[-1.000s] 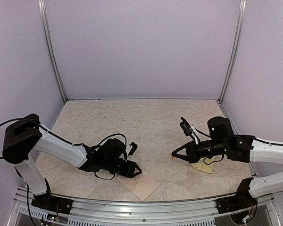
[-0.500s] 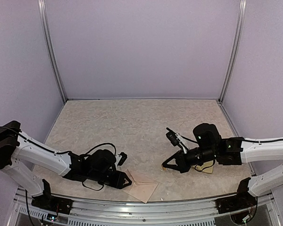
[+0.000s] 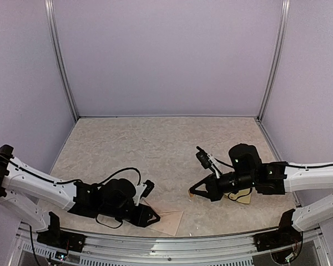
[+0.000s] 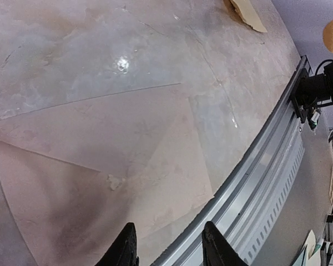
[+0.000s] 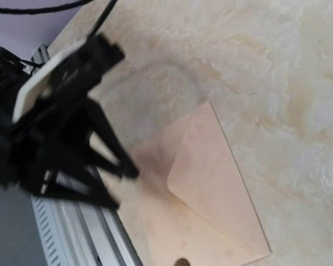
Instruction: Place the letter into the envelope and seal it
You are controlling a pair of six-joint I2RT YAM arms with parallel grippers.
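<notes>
Pale pinkish paper envelope (image 4: 100, 155) lies flat on the surface (image 3: 155, 144) beneath the parted left jaws; light, thin, floppy, likely best pinched at an edge; right jaws closed, away from it

Pink-beige envelope (image 3: 169, 221) flat, near-centre, flap prob. shut

The left arm (image 3: 44, 188) is rising slightly and stretching flat along the near edge of the surface (image 3: 155, 144). It is drawing its left tool (image 3: 151, 217) closer to the rail (image 3: 155, 244), over the envelope (image 3: 169, 220), which is turning slightly beneath it. The right arm (image 3: 299, 177) is reaching inward, bringing its right tool (image 3: 193, 191) leftward and lower towards the middle.
</notes>
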